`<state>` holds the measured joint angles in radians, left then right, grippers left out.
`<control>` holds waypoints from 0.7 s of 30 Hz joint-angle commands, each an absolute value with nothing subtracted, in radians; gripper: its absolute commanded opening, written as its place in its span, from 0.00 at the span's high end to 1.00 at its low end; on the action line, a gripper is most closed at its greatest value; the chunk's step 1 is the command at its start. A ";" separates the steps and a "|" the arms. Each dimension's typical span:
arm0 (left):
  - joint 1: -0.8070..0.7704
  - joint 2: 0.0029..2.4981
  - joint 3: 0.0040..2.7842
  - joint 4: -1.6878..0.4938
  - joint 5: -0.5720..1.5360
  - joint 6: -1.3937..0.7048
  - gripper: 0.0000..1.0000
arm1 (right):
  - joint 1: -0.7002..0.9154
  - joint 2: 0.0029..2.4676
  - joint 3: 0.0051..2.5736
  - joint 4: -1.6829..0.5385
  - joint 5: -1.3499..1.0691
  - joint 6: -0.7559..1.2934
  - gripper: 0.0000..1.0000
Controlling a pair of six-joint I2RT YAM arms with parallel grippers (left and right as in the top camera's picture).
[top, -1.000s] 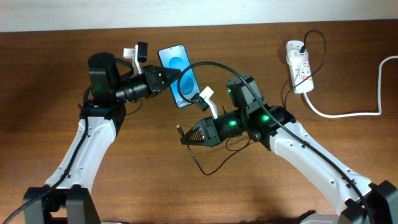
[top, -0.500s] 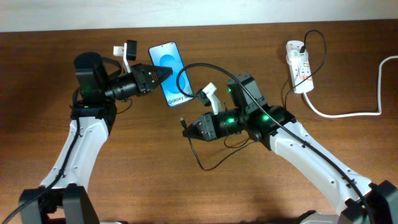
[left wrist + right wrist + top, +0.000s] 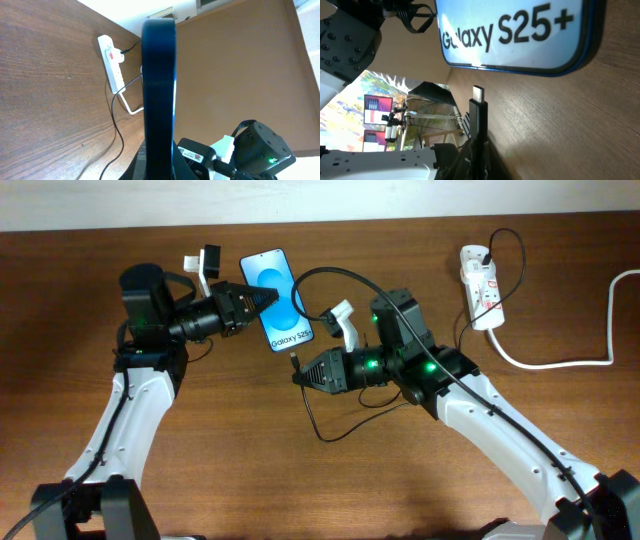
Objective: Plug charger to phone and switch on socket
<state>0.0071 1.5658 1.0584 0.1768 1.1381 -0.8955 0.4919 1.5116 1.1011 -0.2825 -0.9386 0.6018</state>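
The phone, at upper centre of the overhead view, is clamped in the left gripper, the right gripper pinches the charger tip just short of its port, so 2 steps remain: plugging in and switching the socket.

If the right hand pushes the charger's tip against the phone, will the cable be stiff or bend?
Probably the short tip of the charger will act stiff, since the right hand grips close behind it. The cable behind lies in loose loops, so it is likely floppy and light.
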 commanded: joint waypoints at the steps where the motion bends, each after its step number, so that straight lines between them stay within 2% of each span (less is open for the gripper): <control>1: 0.010 1.560 1.076 0.186 1.170 -0.931 1.00 | 0.490 1.494 1.100 -0.276 -0.950 0.581 0.96; 21: 0.009 1.560 1.076 0.182 1.191 -0.958 1.00 | 0.490 1.494 1.100 -0.276 -0.957 0.580 0.96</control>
<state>0.0071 1.5658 1.0584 0.1764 1.1568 -0.9470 0.4919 1.5116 1.1011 -0.2821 -0.9401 0.5964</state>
